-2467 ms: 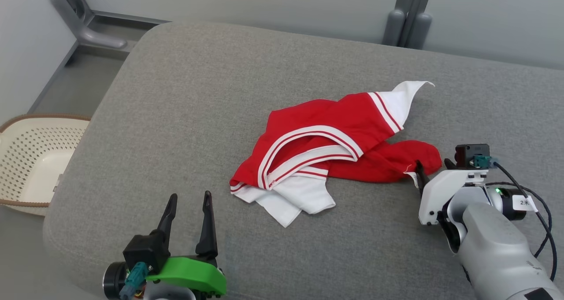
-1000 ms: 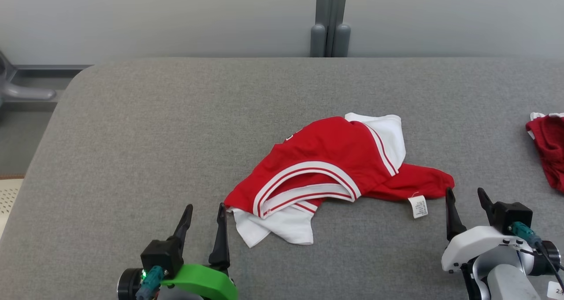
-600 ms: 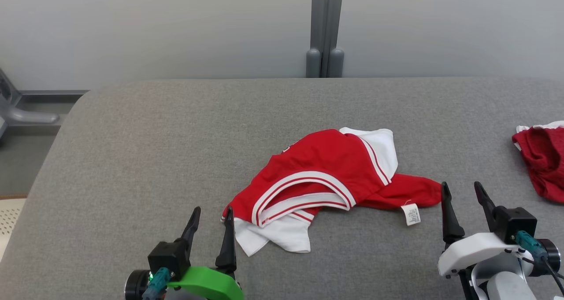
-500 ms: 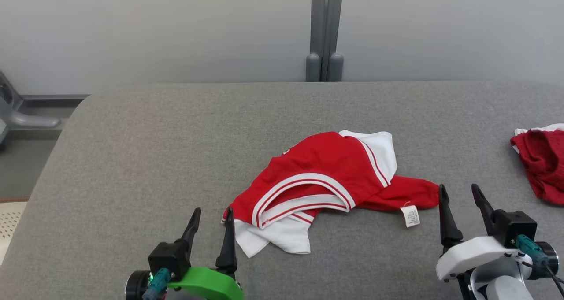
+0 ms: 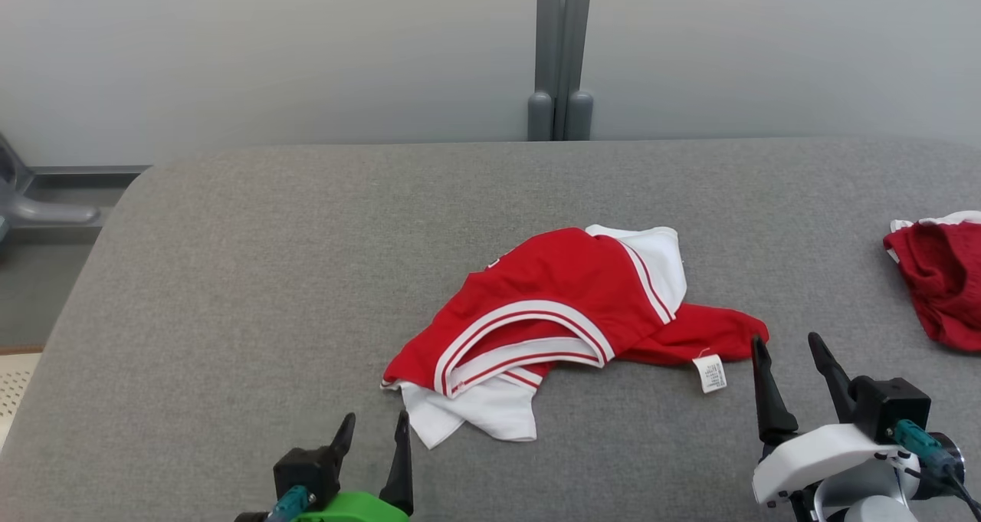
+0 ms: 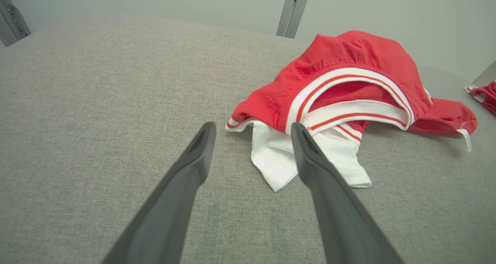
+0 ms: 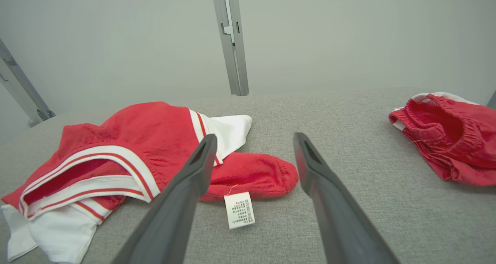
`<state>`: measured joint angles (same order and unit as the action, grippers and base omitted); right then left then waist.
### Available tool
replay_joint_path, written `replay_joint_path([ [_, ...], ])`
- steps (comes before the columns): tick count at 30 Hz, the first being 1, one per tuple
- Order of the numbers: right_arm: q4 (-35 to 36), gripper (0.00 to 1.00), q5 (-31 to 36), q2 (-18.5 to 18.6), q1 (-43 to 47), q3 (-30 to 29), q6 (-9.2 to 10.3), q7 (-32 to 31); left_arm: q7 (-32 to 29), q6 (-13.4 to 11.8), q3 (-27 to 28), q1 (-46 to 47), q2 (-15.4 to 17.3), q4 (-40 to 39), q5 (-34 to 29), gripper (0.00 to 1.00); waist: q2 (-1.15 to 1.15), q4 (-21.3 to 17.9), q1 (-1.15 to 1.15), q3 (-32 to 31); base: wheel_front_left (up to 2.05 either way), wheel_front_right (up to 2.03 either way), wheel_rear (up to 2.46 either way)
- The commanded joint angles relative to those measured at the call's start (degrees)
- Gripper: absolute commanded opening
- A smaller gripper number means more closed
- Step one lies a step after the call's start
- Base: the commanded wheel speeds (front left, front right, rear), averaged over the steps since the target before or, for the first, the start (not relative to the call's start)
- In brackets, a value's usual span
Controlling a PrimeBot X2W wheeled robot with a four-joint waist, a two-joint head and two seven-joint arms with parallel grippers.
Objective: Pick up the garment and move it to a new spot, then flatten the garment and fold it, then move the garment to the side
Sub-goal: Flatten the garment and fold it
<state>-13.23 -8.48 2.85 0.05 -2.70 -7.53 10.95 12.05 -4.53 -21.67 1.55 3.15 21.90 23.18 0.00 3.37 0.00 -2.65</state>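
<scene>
Garment (image 5: 552, 292) is lying crumpled near the middle of the grey bench (image 5: 268, 277). It is red with white striped bands, one white part sticking out at its near left corner and another at its far right. A red end is stretching out to my right, and a white tag (image 5: 709, 373) is lying on the bench at that end's near edge.

My left jaws are standing apart, gripping nothing, close to the bench's near edge. Their fingers (image 5: 399, 461) are pointing at the white near corner, the inner tip just beside it; I cannot tell whether it is touching the cloth.

My right jaws are also standing wide apart and empty. Their fingers (image 5: 766, 403) are pointing up the bench, the inner tip just beside the red end, and in my right wrist view the tag is showing between them.

Another garment (image 5: 939, 284), also red, is lying bunched at the right, well apart from the first. A grey post (image 5: 553, 47) is standing against the pale wall (image 5: 230, 47) behind.
</scene>
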Motion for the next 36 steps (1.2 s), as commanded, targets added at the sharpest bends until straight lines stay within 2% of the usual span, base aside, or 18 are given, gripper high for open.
replay_joint_path([
  [1,0.20,1.00,0.36,0.11,0.35,0.13,0.09,-0.40,-0.63,0.30,-0.41,0.05,0.07,1.15,0.15,1.00,0.00,-0.71,0.00,0.69,0.00,0.00,0.00],
  [4,0.18,1.00,0.01,0.10,-0.03,0.66,0.09,-1.24,-2.41,0.92,-1.78,1.78,0.00,4.20,0.75,1.00,0.00,-2.01,0.00,1.64,0.00,0.00,0.00],
  [9,0.11,1.00,0.08,0.10,-0.73,1.37,0.10,-2.10,-6.07,0.59,-3.31,3.84,-0.09,9.06,2.70,1.00,0.00,-4.69,0.00,3.49,0.00,0.00,0.00],
  [15,-0.30,1.00,0.95,0.09,-1.60,0.86,0.09,-2.18,-5.88,-0.55,-3.50,6.07,-0.16,12.47,6.27,1.00,0.00,-6.62,0.00,5.73,0.00,0.00,0.00],
  [16,-0.37,1.00,1.07,0.09,-1.69,0.74,0.09,-2.11,-5.67,-0.86,-3.70,6.54,-0.16,12.95,6.93,0.95,0.00,-6.72,0.00,6.05,0.00,0.00,0.00],
  [17,-0.48,1.00,1.11,0.09,-1.79,0.68,0.09,-2.11,-5.46,-1.19,-3.84,6.94,-0.16,13.33,7.19,0.83,0.00,-6.75,0.00,6.23,0.00,0.00,0.00],
  [18,-0.61,1.00,1.16,0.09,-1.92,0.60,0.09,-2.09,-5.13,-1.40,-4.06,7.35,-0.16,13.92,7.54,0.52,0.00,-6.74,0.00,6.47,0.00,0.00,0.00],
  [20,-1.01,1.00,1.47,0.09,-2.19,0.49,0.09,-2.41,-4.58,-1.57,-4.80,7.89,-0.17,14.87,8.05,0.30,0.00,-6.57,0.00,6.90,0.00,0.00,0.00],
  [23,-2.11,1.00,2.49,0.10,-3.54,0.01,0.09,-3.01,-4.08,-1.19,-6.03,8.99,-0.19,15.73,9.04,0.15,0.00,-5.96,0.00,7.55,0.00,0.00,0.00],
  [24,-2.91,1.00,2.69,0.09,-4.11,-0.20,0.09,-3.43,-4.08,-1.04,-6.49,9.36,-0.17,16.08,9.32,0.02,0.00,-5.70,0.00,7.75,0.00,0.00,0.00],
  [31,-12.86,1.00,5.14,0.11,-11.77,-3.24,0.10,-6.75,-2.43,-0.75,-9.62,12.03,-0.17,17.31,10.97,0.00,0.00,-3.50,0.00,9.26,0.00,0.00,0.00],
  [36,-21.03,1.00,6.96,0.13,-17.43,-5.10,0.09,-5.97,-1.05,-0.80,-10.97,13.80,-0.13,17.93,11.31,0.00,0.00,-1.45,0.00,10.25,0.00,0.00,0.00],
])
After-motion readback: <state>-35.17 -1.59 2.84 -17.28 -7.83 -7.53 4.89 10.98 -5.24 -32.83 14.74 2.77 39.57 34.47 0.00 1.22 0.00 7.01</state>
